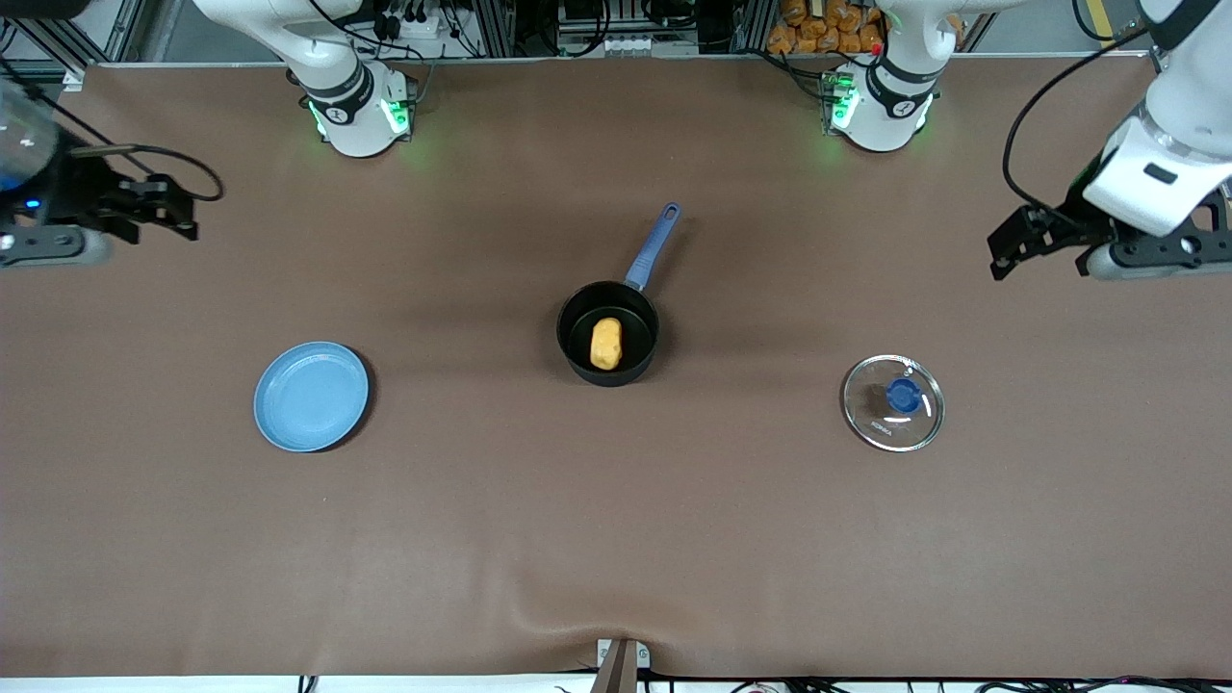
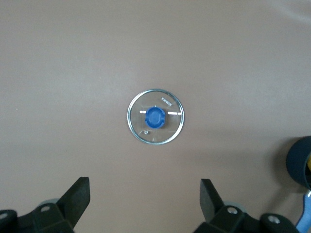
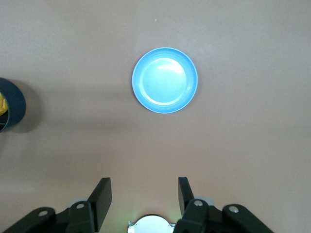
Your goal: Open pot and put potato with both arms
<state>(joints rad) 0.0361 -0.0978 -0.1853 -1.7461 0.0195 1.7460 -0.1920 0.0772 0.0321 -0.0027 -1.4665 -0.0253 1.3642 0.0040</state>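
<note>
Our left gripper and right gripper wait with jaws open and empty, raised at opposite table ends. The potato lies inside the pot mid-table; its lid rests apart, so we judge the job done.

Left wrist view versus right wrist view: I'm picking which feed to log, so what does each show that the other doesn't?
Only the left wrist view shows the glass lid lying flat on the table, framed by the open left gripper. Only the right wrist view shows the light-blue plate, bare, and the open right gripper. Both catch an edge of the pot, apart from lid and plate.
</note>
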